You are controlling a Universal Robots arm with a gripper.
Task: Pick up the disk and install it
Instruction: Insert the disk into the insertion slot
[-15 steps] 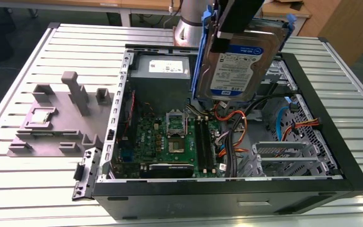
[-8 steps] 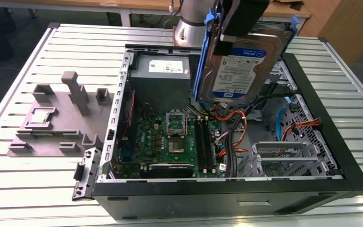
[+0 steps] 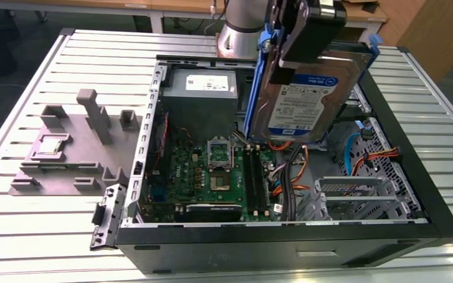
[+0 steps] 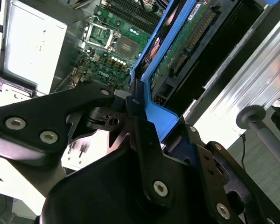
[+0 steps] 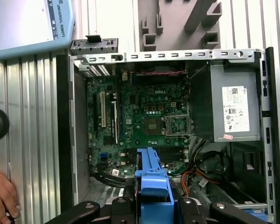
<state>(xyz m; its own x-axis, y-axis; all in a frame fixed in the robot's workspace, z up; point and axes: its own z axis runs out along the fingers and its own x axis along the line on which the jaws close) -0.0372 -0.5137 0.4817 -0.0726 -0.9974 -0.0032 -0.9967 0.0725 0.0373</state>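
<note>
**Exterior view.** The gripper [image 3: 296, 56] was closed on the upper edge of the disk [image 3: 313, 100]. The disk hung upright with its label toward the camera, above the far part of the open computer case [image 3: 439, 200]. The power supply [image 3: 207, 88] stood just beside it on the exterior view's left. Orange cables [image 3: 289, 171] lay beneath it, and the drive cage [image 3: 353, 194] sat nearer, to the exterior view's right.
Risk: a lowered corner could snag the cables or strike the cage rim.

**Second wrist view.** The fingers [image 4: 136, 112] were clamped on the blue carrier [image 4: 165, 116], not on the metal body of the drive. How deep the hold went was hard to judge here.
Risk: the plastic might flex or slip, tilting the disk or dropping it onto the motherboard [image 4: 116, 42].

**First wrist view.** The carrier's end sat between the closed jaws over the near edge of the board. A person's hand [image 5: 0, 196] rested on the slatted table [image 5: 32, 140] beside the case.
Risk: contact if the arm swung that way.
</note>
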